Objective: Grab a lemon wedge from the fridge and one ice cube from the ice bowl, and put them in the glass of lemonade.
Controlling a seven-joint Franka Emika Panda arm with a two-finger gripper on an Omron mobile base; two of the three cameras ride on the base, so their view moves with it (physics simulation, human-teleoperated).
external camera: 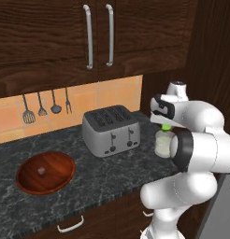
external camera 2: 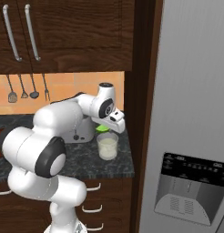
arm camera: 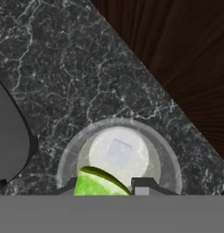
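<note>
Left base view: the gripper [external camera: 166, 125] hangs over the glass of lemonade [external camera: 162, 144], which stands on the dark counter [external camera: 89, 182] at about four o'clock from the toaster [external camera: 111, 130]. A green lemon wedge [external camera: 167, 127] shows between the fingers, so the jaws are clamped on it. The glass lies at six o'clock from the wedge, straight below. The ice bowl [external camera: 28, 179] sits far off at eight o'clock from the toaster, one ice cube [external camera: 41, 171] in it.

Right base view: the gripper [external camera 2: 104, 128] holds the wedge [external camera 2: 102, 129] just above the rim of the glass [external camera 2: 107, 146]; here the glass reads slightly toward five o'clock. The fridge [external camera 2: 196, 113] fills the right side.

Hand view: looking down, the glass [arm camera: 68, 159] rings the wedge [arm camera: 98, 184]. A pale cube [arm camera: 119, 151] floats at one o'clock from it. The wedge sits toward the glass's six o'clock edge, inside the rim; a release here should probably land it in the drink.
</note>
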